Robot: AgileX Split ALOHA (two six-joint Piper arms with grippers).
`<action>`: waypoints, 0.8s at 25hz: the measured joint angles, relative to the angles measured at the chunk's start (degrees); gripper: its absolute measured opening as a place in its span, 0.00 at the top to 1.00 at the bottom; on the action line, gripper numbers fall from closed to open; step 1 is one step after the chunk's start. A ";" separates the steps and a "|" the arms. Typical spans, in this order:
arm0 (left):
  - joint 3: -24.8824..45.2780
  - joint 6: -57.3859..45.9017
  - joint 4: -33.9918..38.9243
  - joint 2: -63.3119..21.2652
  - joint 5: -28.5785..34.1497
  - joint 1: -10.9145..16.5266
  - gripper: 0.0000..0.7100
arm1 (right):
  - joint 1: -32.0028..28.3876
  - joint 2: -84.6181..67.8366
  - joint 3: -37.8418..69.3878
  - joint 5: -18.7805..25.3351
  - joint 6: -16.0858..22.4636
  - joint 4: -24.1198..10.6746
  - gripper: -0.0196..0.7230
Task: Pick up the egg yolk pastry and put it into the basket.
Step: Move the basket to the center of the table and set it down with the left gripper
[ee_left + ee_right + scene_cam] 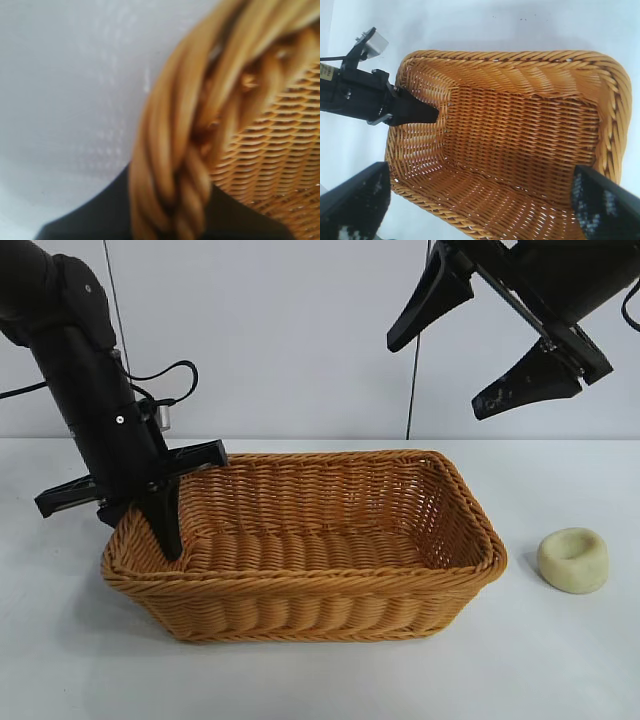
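The egg yolk pastry (573,560), a small pale cream puck with a dent on top, lies on the white table just right of the basket (300,610). It is out of both wrist views. The orange-brown wicker basket stands mid-table with nothing in it. My left gripper (165,540) is shut on the braided rim at the basket's left end, one finger reaching down inside. In the left wrist view the rim (175,150) runs between the dark fingers of that gripper (170,220). My right gripper (436,380) hangs open high above the basket's right end, holding nothing, and looks down into the basket (520,57).
White table (560,660) surrounds the basket, with a pale wall behind it. Black cables (412,360) hang down at the back. In the right wrist view the left gripper (415,112) shows at the basket's end, above the right gripper's (480,220) left finger.
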 joint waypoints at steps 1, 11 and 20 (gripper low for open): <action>0.00 0.06 0.00 0.00 -0.30 0.00 0.86 | 0.00 0.00 0.00 0.00 0.00 0.00 0.04; 0.00 0.08 -0.66 0.00 -0.68 0.00 0.16 | 0.00 0.00 0.00 0.04 0.00 0.00 0.04; -0.90 0.02 -0.22 -5.85 2.29 0.00 0.02 | 0.00 0.00 0.00 0.04 0.00 0.00 0.04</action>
